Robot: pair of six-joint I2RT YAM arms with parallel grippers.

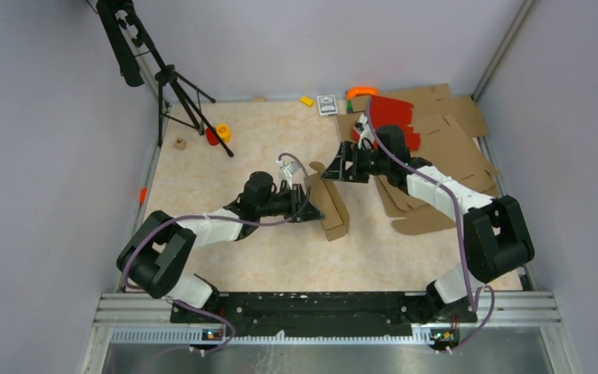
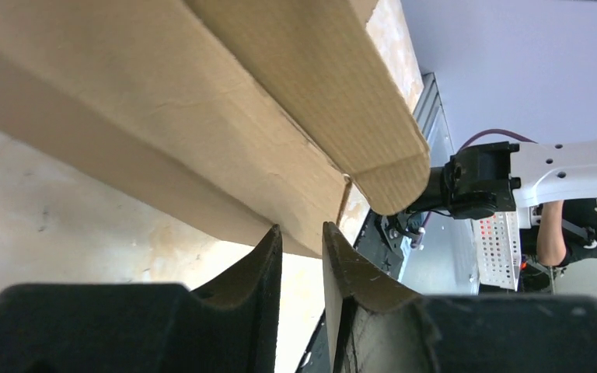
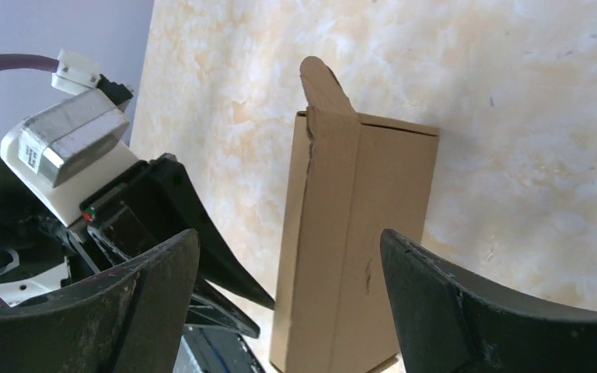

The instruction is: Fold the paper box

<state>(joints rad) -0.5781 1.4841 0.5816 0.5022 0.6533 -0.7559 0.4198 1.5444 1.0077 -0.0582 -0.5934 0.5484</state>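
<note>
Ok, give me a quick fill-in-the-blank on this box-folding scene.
1. The right gripper has its jaws ___.
2. The paper box is plain ___ cardboard.
3. The red cardboard sheets lie near the far ___ corner of the table.
Missing words: open; brown; right.

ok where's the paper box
The paper box sits mid-table in the top view, left gripper at its left side, right gripper at its far end.
</note>
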